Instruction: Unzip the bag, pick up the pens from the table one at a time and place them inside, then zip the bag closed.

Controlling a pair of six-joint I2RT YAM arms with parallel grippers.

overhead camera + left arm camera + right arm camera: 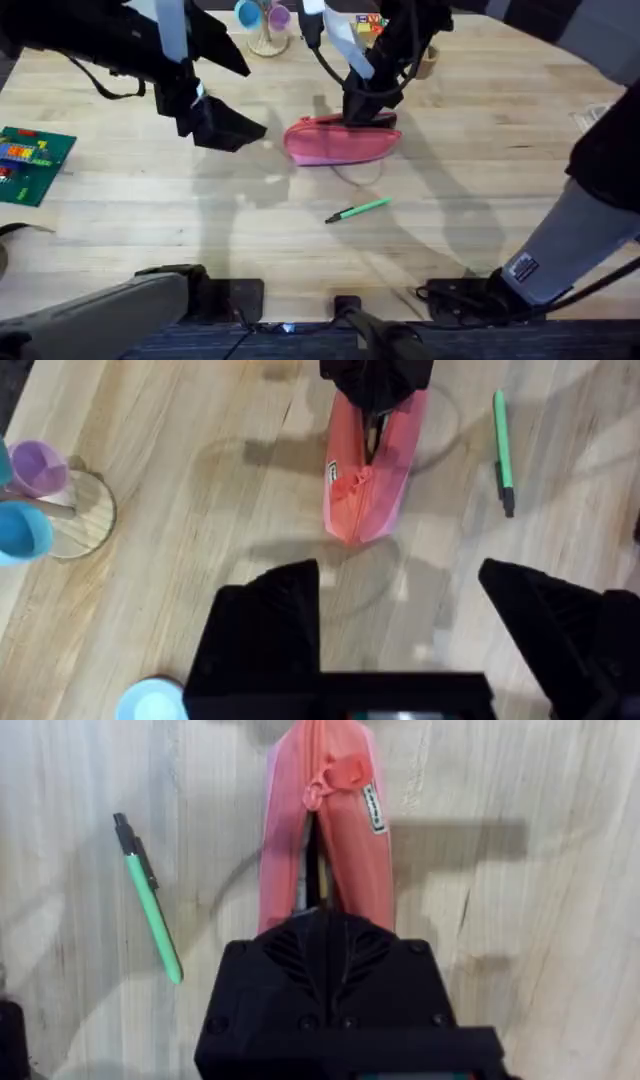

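Right gripper (372, 117) sits down on the bag (335, 143) at its far-right end; fingers look pressed together into the zip opening, but you can't tell from these views if they pinch fabric or just rest in the slot; left gripper (235, 130) hangs w/ fingers spread wide, holding nothing, just left of the bag.

Bag lies mid-table, long side across; right wrist view shows the zip parted along most of its length, pull tab (343, 774) at the end away from the right gripper; so unzip step looks done or nearly so, in my read.

Pen (357, 210) lies on the table (480, 200) nearer you than the bag, apart from it, untouched; so pick + place not yet done, closing zip also left; you're roughly a third through, I'd judge.

Surface: light wood planks, matte, shadows of both arms across it; further out, a green block board (30, 163) at the left edge; a wooden stand w/ blue + purple cups (263, 20) at the far edge.
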